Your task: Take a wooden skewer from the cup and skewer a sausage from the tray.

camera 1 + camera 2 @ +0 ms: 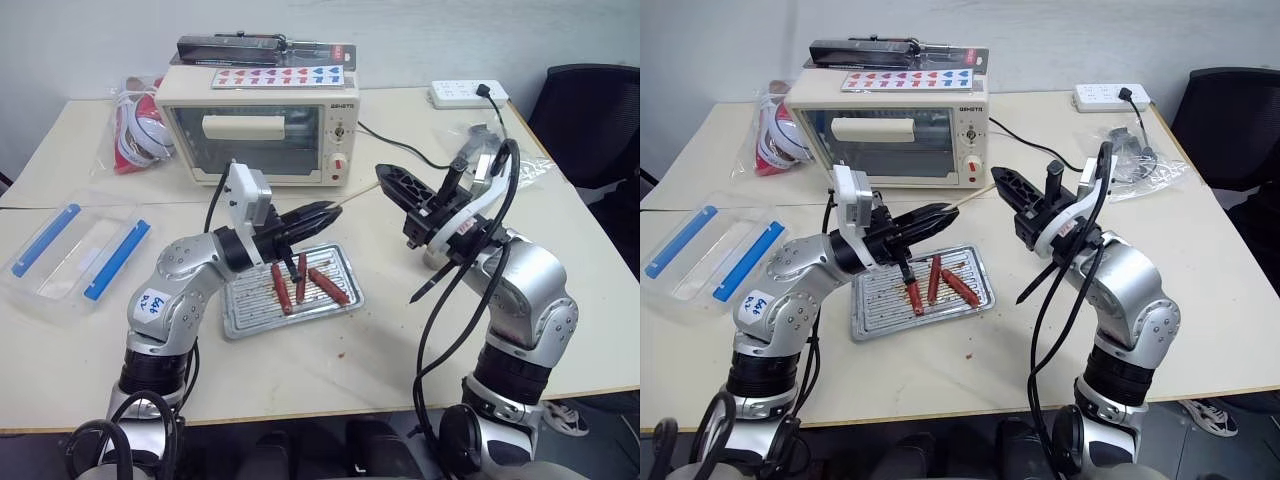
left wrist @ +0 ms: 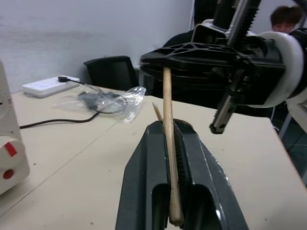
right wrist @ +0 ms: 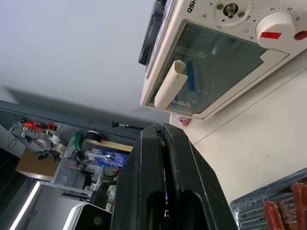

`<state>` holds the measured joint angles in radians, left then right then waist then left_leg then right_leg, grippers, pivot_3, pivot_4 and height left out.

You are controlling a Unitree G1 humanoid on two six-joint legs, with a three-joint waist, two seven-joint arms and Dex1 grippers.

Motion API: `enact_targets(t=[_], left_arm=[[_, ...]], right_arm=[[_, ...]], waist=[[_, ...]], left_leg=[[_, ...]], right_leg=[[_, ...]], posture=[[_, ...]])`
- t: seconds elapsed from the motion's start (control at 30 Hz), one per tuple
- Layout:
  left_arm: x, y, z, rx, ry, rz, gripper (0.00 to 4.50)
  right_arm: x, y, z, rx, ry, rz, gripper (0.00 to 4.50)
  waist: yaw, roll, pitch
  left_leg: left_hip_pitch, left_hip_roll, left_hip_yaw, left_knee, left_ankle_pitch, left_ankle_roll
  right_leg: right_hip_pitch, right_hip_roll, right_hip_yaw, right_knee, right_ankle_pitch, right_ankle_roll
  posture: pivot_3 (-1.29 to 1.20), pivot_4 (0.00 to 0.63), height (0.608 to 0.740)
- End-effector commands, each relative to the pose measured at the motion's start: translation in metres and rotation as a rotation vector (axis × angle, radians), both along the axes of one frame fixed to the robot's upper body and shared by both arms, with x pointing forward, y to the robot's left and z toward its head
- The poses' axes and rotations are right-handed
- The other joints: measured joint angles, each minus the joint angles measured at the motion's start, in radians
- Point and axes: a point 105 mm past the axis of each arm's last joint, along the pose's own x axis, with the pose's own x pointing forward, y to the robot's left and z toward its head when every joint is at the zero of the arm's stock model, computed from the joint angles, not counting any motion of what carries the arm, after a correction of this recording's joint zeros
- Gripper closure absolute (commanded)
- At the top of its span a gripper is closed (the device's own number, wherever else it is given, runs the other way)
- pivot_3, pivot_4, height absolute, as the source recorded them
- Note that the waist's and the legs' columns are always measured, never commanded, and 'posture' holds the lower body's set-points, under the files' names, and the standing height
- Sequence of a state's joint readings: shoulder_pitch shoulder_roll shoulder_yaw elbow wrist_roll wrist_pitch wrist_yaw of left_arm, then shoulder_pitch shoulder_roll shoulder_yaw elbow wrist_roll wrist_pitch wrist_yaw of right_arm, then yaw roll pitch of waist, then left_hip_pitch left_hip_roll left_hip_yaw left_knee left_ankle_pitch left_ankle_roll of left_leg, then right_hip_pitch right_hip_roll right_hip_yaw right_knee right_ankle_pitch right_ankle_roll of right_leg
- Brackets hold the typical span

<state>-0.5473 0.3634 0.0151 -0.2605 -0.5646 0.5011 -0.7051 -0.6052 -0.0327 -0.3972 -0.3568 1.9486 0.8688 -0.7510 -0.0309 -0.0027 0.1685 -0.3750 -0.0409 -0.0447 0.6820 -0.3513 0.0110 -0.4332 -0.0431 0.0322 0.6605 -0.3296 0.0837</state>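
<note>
Skewer work sits above the table: the left tool is clamped shut on a wooden skewer, whose other end is held between the right tool's closed fingers. Both hover above the tray, where three sausages lie side by side on the ridged floor. A toaster oven stands behind, and a clear plastic box lies at the robot's left.

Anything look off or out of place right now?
Small reddish spots mark the table just off the tray. Otherwise fine: three sausages lie in it, the left gripper clamps the skewer.
</note>
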Motion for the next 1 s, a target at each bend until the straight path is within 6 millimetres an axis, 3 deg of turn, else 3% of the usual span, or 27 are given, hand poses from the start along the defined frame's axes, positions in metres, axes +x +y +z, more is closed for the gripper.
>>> enact_targets(t=[0.03, 0.1, 0.27, 0.4, 0.6, 0.8, 1.0], left_arm=[[-0.004, 0.002, 0.015, -0.033, -0.060, 0.003, 4.46], [-0.003, 0.003, 0.015, -0.023, -0.060, 0.009, 4.46], [0.001, 0.008, 0.013, 0.003, -0.051, 0.032, 4.50], [-0.001, 0.018, 0.009, 0.035, -0.032, 0.048, 4.50], [-0.011, 0.052, -0.001, 0.114, 0.022, 0.106, 4.50], [-0.035, 0.094, -0.012, 0.258, 0.105, 0.134, 4.50], [-0.059, 0.121, -0.013, 0.387, 0.162, 0.150, 4.50]], right_arm=[[-0.011, 0.003, 0.011, 0.000, -0.068, 0.024, 4.50], [-0.011, 0.003, 0.010, -0.005, -0.069, 0.024, 4.50], [-0.010, -0.001, 0.004, -0.062, -0.074, 0.023, 3.39], [-0.005, -0.019, -0.006, -0.255, -0.085, 0.010, 2.39], [-0.010, -0.030, -0.023, -0.752, -0.172, 0.045, 2.39], [-0.024, -0.009, -0.052, -1.248, -0.417, 0.154, 2.39], [-0.025, 0.009, -0.075, -1.346, -0.523, 0.229, 2.39]], waist=[[0.000, 0.000, 0.000], [0.000, 0.000, 0.000], [0.000, 0.000, 0.000], [0.003, 0.000, 0.000], [-0.001, 0.000, 0.001], [0.003, 0.000, 0.001], [0.015, -0.003, 0.003]], left_leg=[[0.000, 0.000, 0.000, 0.000, 0.000, 0.000], [0.000, 0.000, 0.000, 0.000, 0.000, 0.000], [0.000, 0.000, 0.000, 0.000, 0.000, 0.000], [0.000, 0.000, 0.000, 0.000, 0.000, 0.000], [0.000, 0.001, 0.000, -0.001, 0.000, 0.001], [0.000, 0.002, 0.000, -0.002, -0.001, 0.001], [0.000, 0.001, -0.001, -0.001, -0.001, 0.001]], right_leg=[[0.000, 0.000, 0.000, 0.000, 0.000, 0.000], [0.000, 0.000, 0.000, 0.000, 0.000, 0.000], [0.000, 0.000, 0.000, 0.000, 0.000, 0.000], [0.001, 0.000, 0.000, -0.001, 0.000, 0.000], [0.001, 0.000, 0.000, -0.002, 0.000, 0.000], [0.000, 0.001, 0.000, -0.006, 0.000, 0.000], [0.002, -0.001, 0.000, -0.009, 0.000, 0.000]], posture=[[0.00, 0.150, 0.740], [0.00, 0.150, 0.740], [0.00, 0.150, 0.740], [0.00, 0.150, 0.740], [0.00, 0.150, 0.740], [0.00, 0.150, 0.740], [0.00, 0.150, 0.740]])
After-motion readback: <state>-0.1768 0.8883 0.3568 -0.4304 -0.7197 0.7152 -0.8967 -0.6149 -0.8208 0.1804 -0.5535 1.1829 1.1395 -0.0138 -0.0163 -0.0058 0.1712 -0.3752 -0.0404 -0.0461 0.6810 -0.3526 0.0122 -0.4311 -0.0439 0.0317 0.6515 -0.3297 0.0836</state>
